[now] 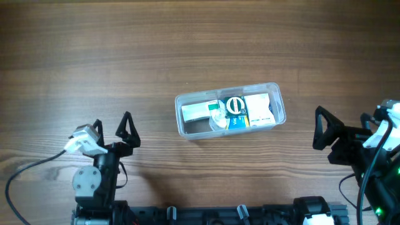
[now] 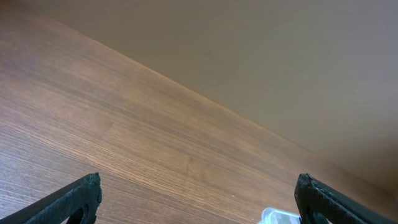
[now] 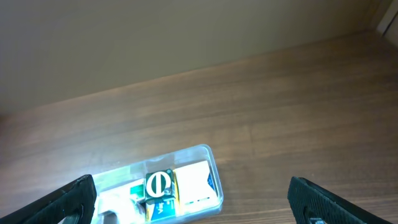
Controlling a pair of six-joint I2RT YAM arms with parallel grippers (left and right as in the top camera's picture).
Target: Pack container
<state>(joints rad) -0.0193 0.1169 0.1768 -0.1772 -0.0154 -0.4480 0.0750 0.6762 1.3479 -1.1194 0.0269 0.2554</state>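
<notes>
The clear plastic container (image 1: 185, 106) lies at the middle of the table. It holds a white box, a green-and-white box, a blue box and a small clear bottle. It also shows in the right wrist view (image 3: 211, 163), and a corner of it in the left wrist view (image 2: 277, 216). My left gripper (image 1: 112, 130) is open and empty at the front left, away from the container. My right gripper (image 1: 342, 125) is open and empty at the front right, to the container's right.
Brown wood-grain table (image 1: 187, 44) all round the container. Arm bases and cables sit along the front edge. A plain wall rises behind the table's far edge in the wrist views.
</notes>
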